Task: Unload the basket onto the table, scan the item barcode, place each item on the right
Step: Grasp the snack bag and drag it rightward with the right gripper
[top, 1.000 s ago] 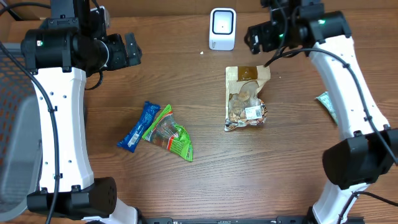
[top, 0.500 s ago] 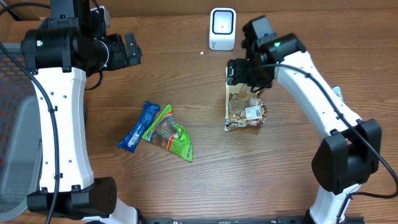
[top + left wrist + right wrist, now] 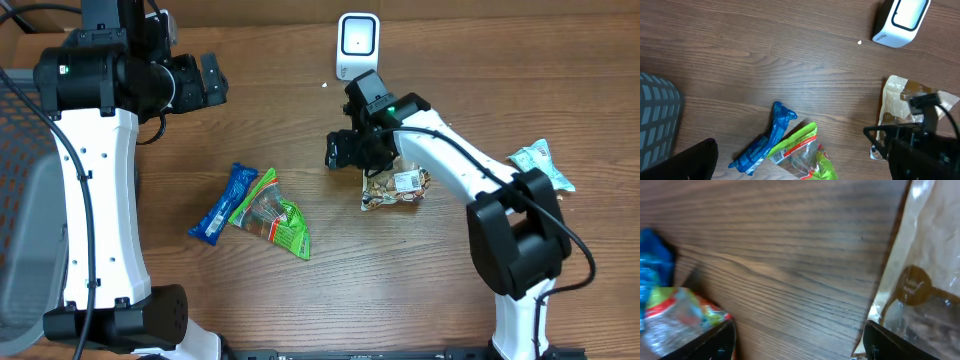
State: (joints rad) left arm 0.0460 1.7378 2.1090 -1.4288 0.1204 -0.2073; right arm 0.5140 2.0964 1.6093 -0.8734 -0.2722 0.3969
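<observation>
Right gripper (image 3: 340, 153) low at left edge of the snack pouch (image 3: 402, 182), fingers spread wide, gripping nothing; pouch lies flat just in front of scanner (image 3: 357, 45); left gripper (image 3: 210, 80) well apart, fingers wide, empty

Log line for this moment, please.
right gripper: open, at left edge of bag, nothing held | left gripper: open, holding nothing | scanner: apart from bag

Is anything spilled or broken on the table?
Nothing looks spilled or broken. The blue wrapper and green bag lie touching, slanted; the snack bag lies flat; the scanner stands upright.
</observation>
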